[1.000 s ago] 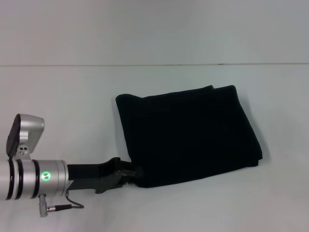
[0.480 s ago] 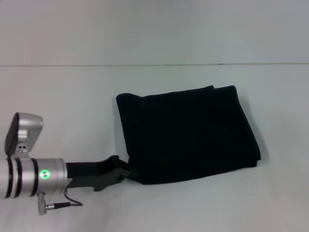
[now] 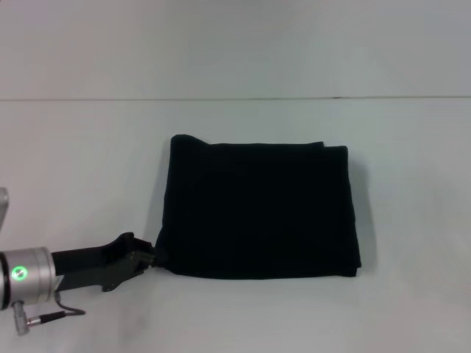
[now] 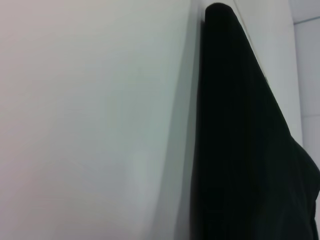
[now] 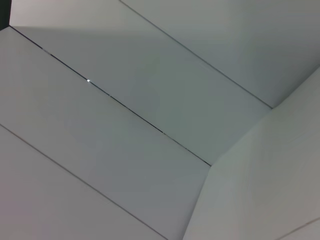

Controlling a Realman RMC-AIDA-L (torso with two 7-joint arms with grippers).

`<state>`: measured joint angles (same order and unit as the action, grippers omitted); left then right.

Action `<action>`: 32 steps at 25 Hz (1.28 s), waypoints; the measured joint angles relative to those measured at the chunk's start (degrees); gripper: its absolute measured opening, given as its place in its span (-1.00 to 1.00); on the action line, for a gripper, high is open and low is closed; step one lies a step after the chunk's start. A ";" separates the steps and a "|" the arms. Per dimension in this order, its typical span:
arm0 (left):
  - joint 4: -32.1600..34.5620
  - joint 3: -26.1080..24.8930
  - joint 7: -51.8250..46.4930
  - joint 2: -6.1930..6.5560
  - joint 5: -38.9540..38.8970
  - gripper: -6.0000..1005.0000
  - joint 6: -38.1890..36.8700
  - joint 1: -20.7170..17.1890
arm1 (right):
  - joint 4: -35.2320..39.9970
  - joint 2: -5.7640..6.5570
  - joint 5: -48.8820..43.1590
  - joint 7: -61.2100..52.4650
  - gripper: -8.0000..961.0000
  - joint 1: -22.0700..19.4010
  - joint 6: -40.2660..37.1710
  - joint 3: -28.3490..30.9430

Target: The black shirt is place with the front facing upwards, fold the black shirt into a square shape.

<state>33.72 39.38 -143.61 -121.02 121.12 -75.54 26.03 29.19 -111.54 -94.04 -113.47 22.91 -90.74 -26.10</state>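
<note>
White table (image 3: 88, 162) under the folded black shirt (image 3: 261, 209), left tool (image 3: 152, 257) clamped on its near-left corner.

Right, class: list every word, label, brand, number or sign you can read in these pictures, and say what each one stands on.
None can be read.
The black shirt lies folded on the white table and shows only plain black cloth; no lettering or neck label is on view.
The left gripper at the shirt's near left corner bears no readable marking; the arm shows only a green light, not a text.
</note>
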 joint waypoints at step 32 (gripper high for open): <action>6.25 -5.07 52.72 4.40 -6.48 0.49 -15.62 2.27 | 17.91 -6.99 -27.59 26.21 0.96 7.16 0.62 -10.60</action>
<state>39.97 34.30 -90.89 -116.62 114.64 -91.15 28.30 47.10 -118.53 -121.63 -87.26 30.07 -90.13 -36.70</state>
